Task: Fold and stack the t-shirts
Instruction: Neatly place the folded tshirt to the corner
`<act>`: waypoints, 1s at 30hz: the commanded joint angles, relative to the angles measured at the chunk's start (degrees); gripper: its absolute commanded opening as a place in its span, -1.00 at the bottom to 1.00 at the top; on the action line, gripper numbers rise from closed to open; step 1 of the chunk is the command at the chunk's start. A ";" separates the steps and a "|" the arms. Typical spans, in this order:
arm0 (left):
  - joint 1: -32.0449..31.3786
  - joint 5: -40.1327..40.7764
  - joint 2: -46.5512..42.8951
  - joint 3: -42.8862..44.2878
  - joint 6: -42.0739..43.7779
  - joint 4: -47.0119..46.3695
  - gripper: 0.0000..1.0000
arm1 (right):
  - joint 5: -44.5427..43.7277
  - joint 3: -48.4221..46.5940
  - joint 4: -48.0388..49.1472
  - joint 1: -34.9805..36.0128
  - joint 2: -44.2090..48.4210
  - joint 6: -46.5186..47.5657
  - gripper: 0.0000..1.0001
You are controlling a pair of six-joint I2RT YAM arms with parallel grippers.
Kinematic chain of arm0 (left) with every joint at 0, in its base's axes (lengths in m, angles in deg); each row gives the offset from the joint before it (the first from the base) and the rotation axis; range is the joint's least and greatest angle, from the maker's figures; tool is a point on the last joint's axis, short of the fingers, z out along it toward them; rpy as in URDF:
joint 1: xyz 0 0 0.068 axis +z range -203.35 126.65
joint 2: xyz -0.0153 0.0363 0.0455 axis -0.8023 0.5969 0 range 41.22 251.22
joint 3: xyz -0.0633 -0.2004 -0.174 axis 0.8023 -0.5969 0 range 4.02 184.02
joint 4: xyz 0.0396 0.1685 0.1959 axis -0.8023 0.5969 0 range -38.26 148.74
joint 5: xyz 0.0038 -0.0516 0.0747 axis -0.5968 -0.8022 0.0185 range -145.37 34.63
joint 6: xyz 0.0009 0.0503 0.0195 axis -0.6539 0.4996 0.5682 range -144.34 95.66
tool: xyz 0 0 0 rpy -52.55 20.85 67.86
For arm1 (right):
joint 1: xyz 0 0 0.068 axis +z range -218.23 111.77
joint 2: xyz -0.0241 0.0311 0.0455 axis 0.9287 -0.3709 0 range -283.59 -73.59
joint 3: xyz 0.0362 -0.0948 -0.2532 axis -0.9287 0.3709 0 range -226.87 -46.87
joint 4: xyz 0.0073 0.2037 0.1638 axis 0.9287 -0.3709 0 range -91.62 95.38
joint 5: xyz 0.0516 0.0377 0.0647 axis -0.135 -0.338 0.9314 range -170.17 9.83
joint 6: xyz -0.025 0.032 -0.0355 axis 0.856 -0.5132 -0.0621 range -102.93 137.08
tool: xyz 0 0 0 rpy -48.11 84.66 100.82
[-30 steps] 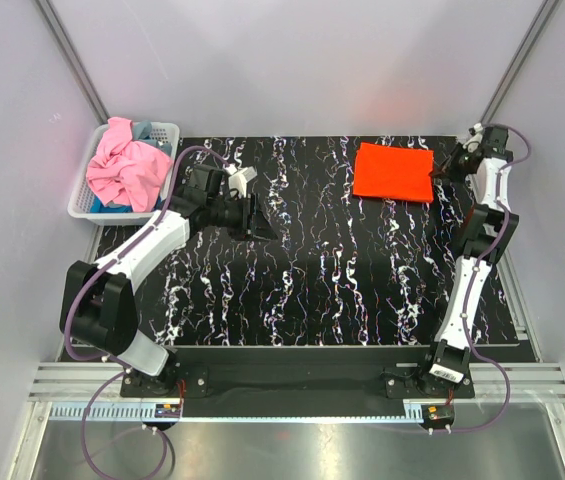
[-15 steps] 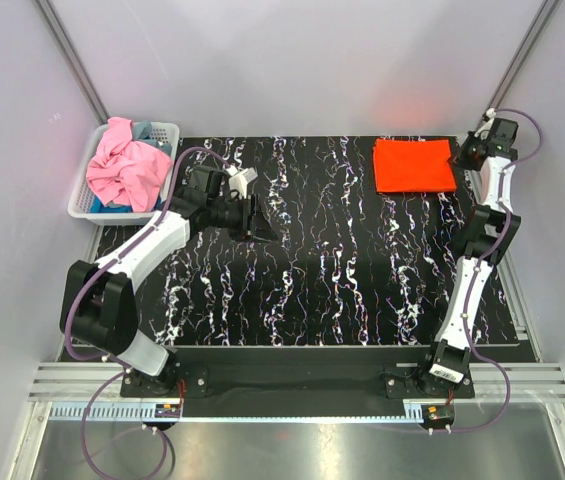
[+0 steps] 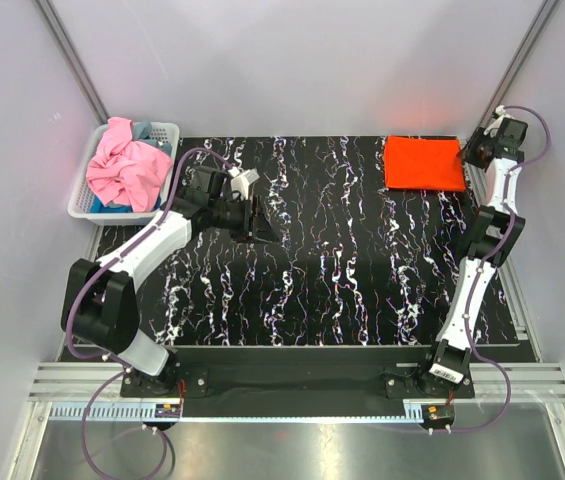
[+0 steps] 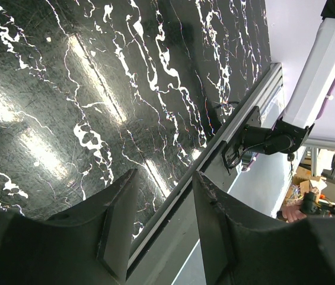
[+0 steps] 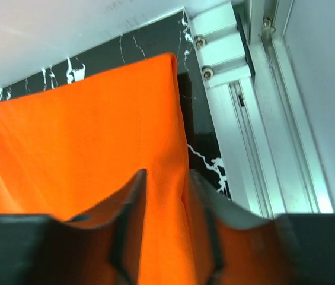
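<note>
The folded bright orange t-shirt (image 3: 422, 163) lies flat at the table's far right corner. My right gripper (image 3: 472, 155) sits at its right edge, shut on a ridge of the orange cloth (image 5: 84, 148) between its fingers (image 5: 164, 178). The crumpled light pink t-shirt (image 3: 122, 165) fills the white basket at far left, with a bit of the blue-grey t-shirt (image 3: 143, 130) showing behind it. My left gripper (image 3: 262, 222) hovers open and empty over the table's left middle; in its wrist view (image 4: 164, 178) the table's metal edge rail shows between the fingers.
The white lattice basket (image 3: 169, 131) stands off the table's far left corner. The black marbled table (image 3: 322, 260) has a metal rail (image 5: 232, 53) close along the right edge, beside the orange shirt. Grey walls stand behind and to both sides.
My right gripper has moved right toward the far right corner, dragging the orange t-shirt with it. The left arm has barely moved.
</note>
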 commanded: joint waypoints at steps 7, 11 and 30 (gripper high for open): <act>-0.87 0.22 -4.34 0.73 -1.12 -3.81 -0.06 | -1.55 7.56 0.78 -0.40 14.71 -6.71 0.99; -0.69 8.12 -9.97 2.05 -0.95 -6.01 -0.04 | 2.20 19.17 -3.18 1.62 27.63 -15.25 0.99; 0.71 28.80 -33.97 0.40 -2.44 1.20 0.97 | 6.25 79.56 -14.00 26.41 98.45 -29.58 0.99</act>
